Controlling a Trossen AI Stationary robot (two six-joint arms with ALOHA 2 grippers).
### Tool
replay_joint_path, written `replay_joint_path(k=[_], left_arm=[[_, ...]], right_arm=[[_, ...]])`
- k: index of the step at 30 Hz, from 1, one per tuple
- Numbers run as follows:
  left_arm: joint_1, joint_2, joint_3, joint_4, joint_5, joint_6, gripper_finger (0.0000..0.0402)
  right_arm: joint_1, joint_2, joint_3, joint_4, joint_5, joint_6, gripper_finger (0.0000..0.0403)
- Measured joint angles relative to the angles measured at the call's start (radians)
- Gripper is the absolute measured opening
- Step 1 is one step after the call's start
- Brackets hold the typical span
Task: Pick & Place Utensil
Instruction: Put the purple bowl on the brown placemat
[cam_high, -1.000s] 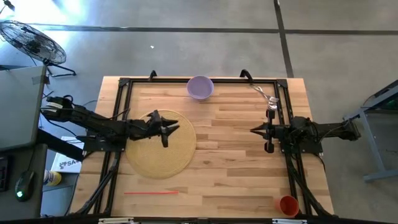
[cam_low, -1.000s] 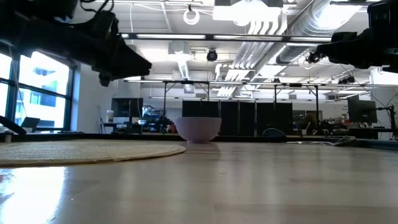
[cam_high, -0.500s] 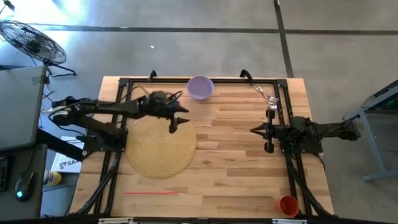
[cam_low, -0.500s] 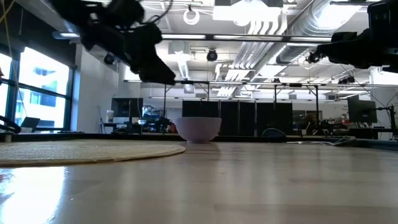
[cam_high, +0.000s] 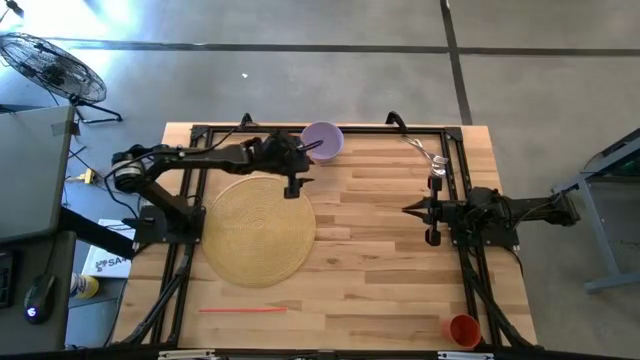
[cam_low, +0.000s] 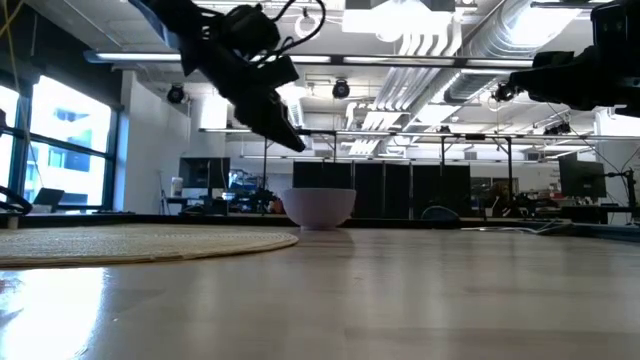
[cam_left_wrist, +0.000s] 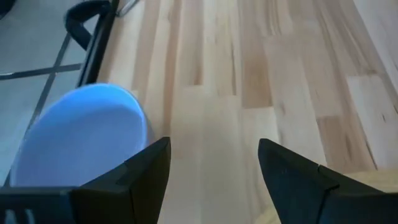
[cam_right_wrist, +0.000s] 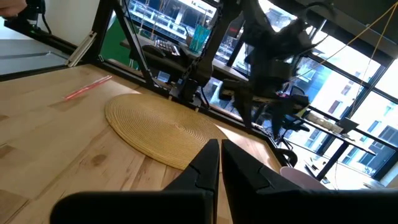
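A metal utensil (cam_high: 429, 158) lies at the table's far right, beside the black frame rail. A lilac bowl (cam_high: 322, 140) stands at the far edge, also seen in the left wrist view (cam_left_wrist: 81, 140) and the low view (cam_low: 320, 207). A round woven placemat (cam_high: 258, 228) lies left of centre. My left gripper (cam_high: 299, 172) hovers open between the placemat's far rim and the bowl, above the table (cam_low: 283, 128); its fingers (cam_left_wrist: 149, 167) have only bare wood between them. My right gripper (cam_high: 420, 210) waits shut at the right, its fingertips together (cam_right_wrist: 219, 155).
A red straw (cam_high: 243, 310) lies near the front edge on the left, and an orange cup (cam_high: 463, 329) stands at the front right corner. A black frame (cam_high: 455, 190) runs round the table's edges. Bare wood (cam_high: 370, 230) lies between placemat and right arm.
My left gripper has swung from above the middle of the placemat toward the table's far edge and to the right, staying at about the same height and rolling about its own line. It now stands close to the bowl.
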Motion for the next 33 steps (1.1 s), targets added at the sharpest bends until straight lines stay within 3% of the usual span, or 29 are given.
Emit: replay_joint_path(k=[6,10,19,33], left_arm=[[0.076,0.135,0.209,-0.190,0.077,0.029,0.0238],[0.107,0.220,0.302,-0.235,0.008,-0.024,0.0238],[0.067,0.253,0.345,-0.198,-0.240,0.020,0.0238],[-0.029,0.255,0.392,-0.215,-0.289,-0.008,0.0238]], right_arm=[[0.000,0.000,0.000,0.000,0.000,0.000,0.0012],[0.000,0.000,0.000,0.000,0.000,0.000,0.0012],[0.000,0.000,0.000,0.000,0.001,0.000,0.0012],[0.000,0.000,0.000,0.000,0.000,0.000,0.0012]])
